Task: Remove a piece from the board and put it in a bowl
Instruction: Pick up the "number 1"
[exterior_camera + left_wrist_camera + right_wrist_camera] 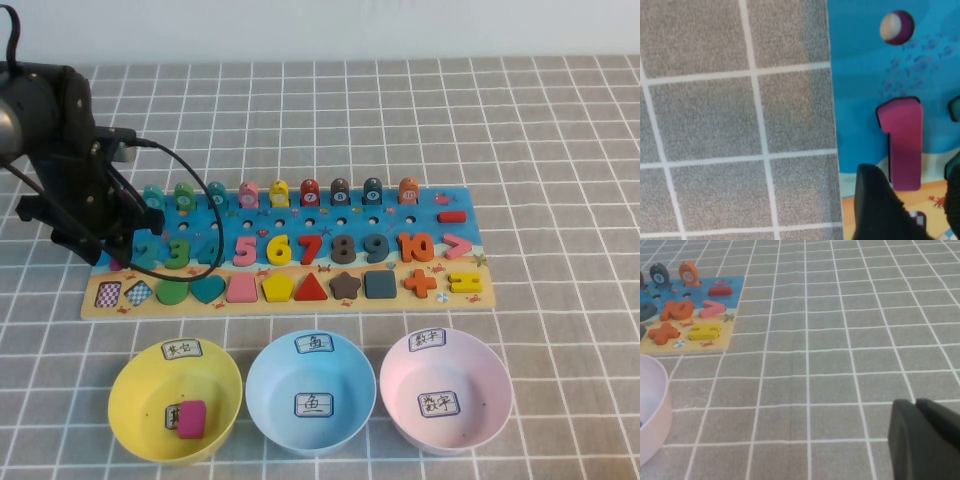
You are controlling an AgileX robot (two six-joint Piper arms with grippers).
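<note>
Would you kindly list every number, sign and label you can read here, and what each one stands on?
"1": narrow magenta-pink wooden piece in the long blue wooden puzzle board, under the left gripper, jaws open.
"3 5 6 7 8 9 10", ">", "+", "=": the board's pieces.
"鱼": light blue plastic bowl.
Yellow plastic bowl labels: unreadable; pale pink plastic bowl labels: "数字".
Right gripper: no text.

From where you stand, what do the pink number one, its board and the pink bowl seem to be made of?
The pink 1 looks like matte painted wood, thick-edged. The board seems printed wood with a pale edge. The pink bowl looks like smooth plastic. The open left gripper hovers over the 1; the right gripper is off the board's right end.
</note>
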